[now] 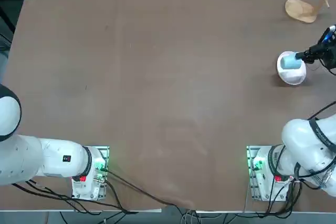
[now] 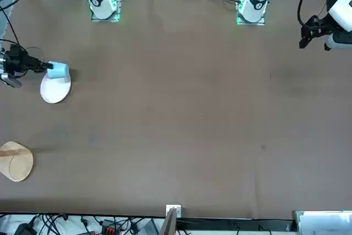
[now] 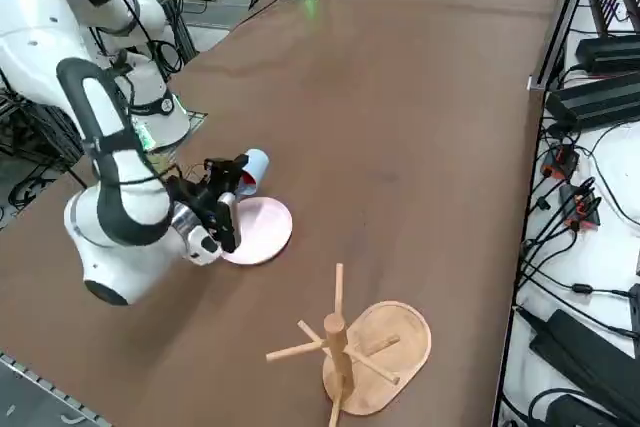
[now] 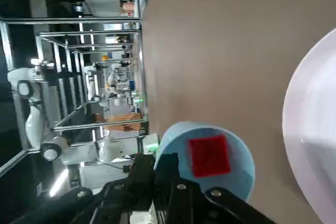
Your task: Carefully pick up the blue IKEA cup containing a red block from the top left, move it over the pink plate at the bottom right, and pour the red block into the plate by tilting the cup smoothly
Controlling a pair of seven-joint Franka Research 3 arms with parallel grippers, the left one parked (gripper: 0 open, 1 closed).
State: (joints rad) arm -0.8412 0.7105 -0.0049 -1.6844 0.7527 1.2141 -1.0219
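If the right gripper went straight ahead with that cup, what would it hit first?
Probably nothing: ahead of the right gripper and its blue cup, the way looks free across the table, though height is unclear.

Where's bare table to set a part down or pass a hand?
Bare: the wide middle of the table between the two arm bases, running to the far edge. Crowded: the right-hand side, where the right gripper holds the blue cup over the pink plate, with the wooden rack farther out.
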